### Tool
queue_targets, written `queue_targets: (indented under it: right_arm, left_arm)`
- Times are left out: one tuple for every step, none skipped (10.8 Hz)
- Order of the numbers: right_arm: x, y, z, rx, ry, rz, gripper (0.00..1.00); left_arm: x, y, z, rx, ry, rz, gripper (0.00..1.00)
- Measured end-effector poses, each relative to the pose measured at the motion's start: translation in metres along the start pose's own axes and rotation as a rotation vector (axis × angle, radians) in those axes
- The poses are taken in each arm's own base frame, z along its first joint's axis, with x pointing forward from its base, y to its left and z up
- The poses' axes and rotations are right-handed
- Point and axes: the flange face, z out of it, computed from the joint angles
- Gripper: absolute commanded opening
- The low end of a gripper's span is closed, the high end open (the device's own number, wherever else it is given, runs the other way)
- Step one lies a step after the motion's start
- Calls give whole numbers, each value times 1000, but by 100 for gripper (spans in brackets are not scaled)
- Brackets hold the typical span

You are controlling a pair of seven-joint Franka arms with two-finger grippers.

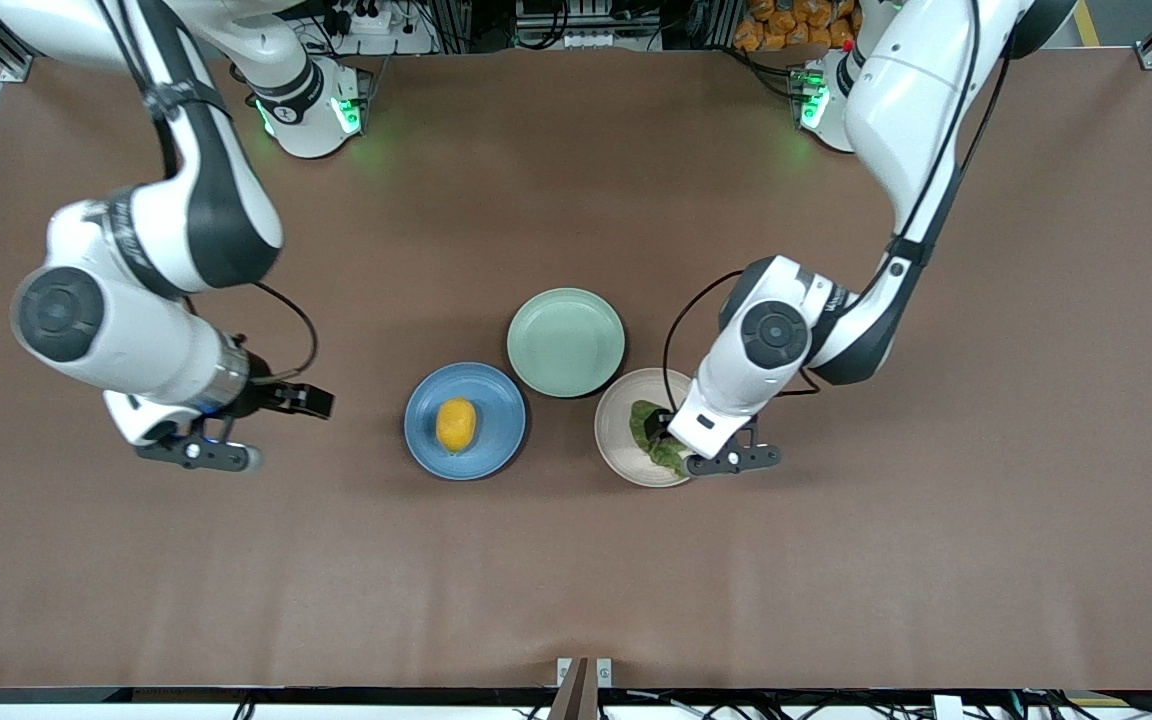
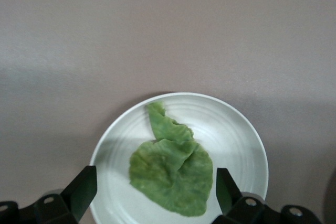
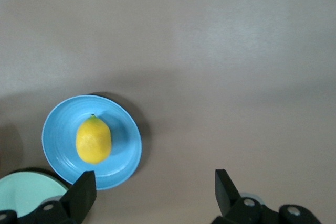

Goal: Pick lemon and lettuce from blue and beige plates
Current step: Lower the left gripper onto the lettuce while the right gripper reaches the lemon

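We count three plates on the brown table (image 1: 576, 560), one lemon, one lettuce leaf, and two arms. Starting at the right arm's end: the right gripper (image 1: 198, 452) hangs over bare table, its arm bent low, fingers (image 3: 81, 195) spread apart and holding nothing. The lemon (image 1: 456, 424) sits in the middle of the blue plate (image 1: 496, 395), well apart from those fingers, toward the table's middle. Next we see the mint-green plate (image 1: 566, 342), just beside the blue one and farther from the front camera. Then the beige plate (image 1: 621, 400) carries the lettuce (image 1: 648, 425). The left gripper (image 1: 733, 460) hovers over that plate's edge, arm folded down from above, fingers (image 2: 84, 190) wide apart with the lettuce (image 2: 173, 174) lying between and below them, unclamped.
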Motion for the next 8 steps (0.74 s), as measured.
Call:
queue_targets:
  right_arm:
    - [1, -9, 10, 3, 7, 17, 100]
    - [2, -18, 22, 7, 17, 24, 100]
    - [2, -28, 36, 12, 29, 21, 100]
    - [2, -36, 51, 17, 38, 12, 100]
    - [1, -46, 68, 21, 48, 1, 100]
    - [-1, -55, 84, 27, 61, -8, 100]
    - [-3, -61, 100, 32, 72, -14, 100]
    - [-6, -66, 114, 35, 78, -10, 100]
  left_arm:
    - [-5, 5, 9, -4, 4, -12, 100]
    - [-8, 7, 17, -6, 3, -19, 100]
    - [-10, 8, 23, -4, 0, -21, 100]
    - [-11, 8, 27, -1, -3, -20, 100]
    - [-12, 8, 30, -1, -4, -20, 100]
    - [-12, 8, 32, -4, -2, -19, 100]
    - [-13, 8, 35, -6, -1, -20, 100]
    - [-13, 7, 39, -6, -2, -20, 100]
